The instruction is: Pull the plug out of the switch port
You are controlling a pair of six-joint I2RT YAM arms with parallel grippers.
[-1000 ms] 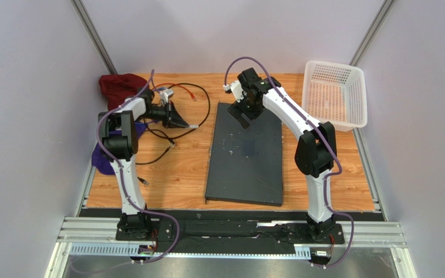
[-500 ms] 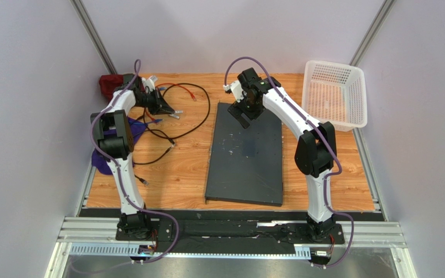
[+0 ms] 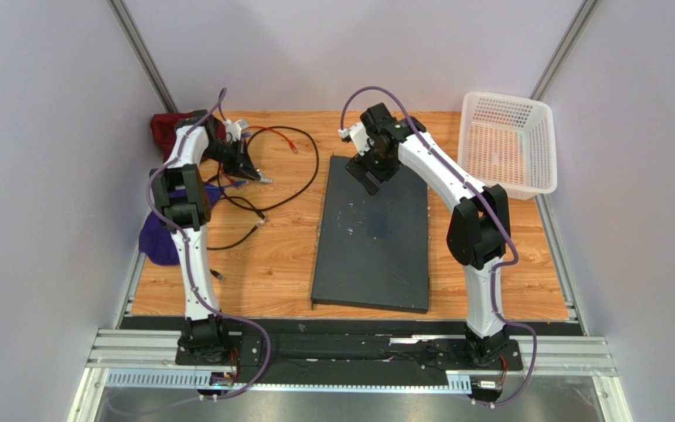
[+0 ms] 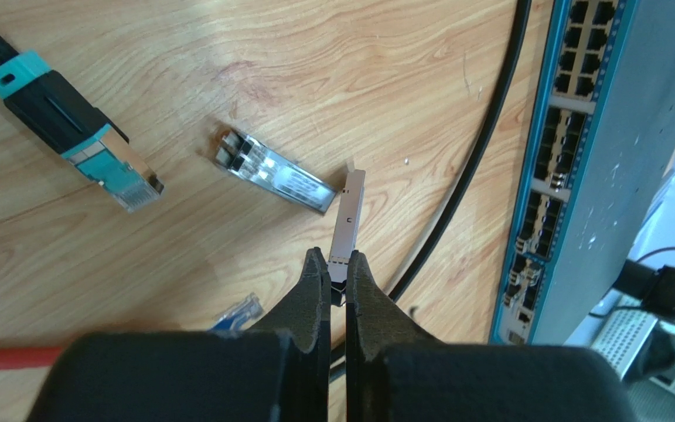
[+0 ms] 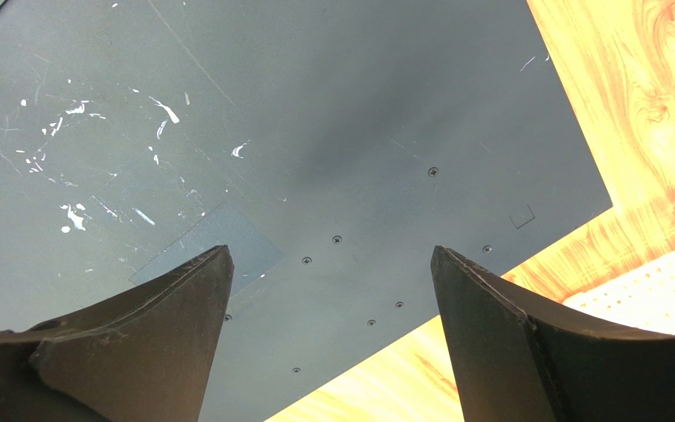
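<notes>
Your left gripper (image 4: 336, 266) sits far left, elbow folded high, jaws pinched on a thin silver plug (image 4: 348, 207). Your right gripper (image 5: 328, 255) is stretched forward, jaws spread wide, facing down.

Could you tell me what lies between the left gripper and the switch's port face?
In the left wrist view, a black cable lies across the gap between the left gripper, shut on a silver plug, and the switch.

Wooden worktop (image 3: 271, 268) seen from above. A dark grey switch (image 3: 372, 237) lies flat at its centre, the right hand (image 3: 369, 174) over its far end. The left hand (image 3: 256, 172) is low among loose cables (image 3: 316, 163) at the far left. A white basket (image 3: 508, 145) stands at the far right.
</notes>
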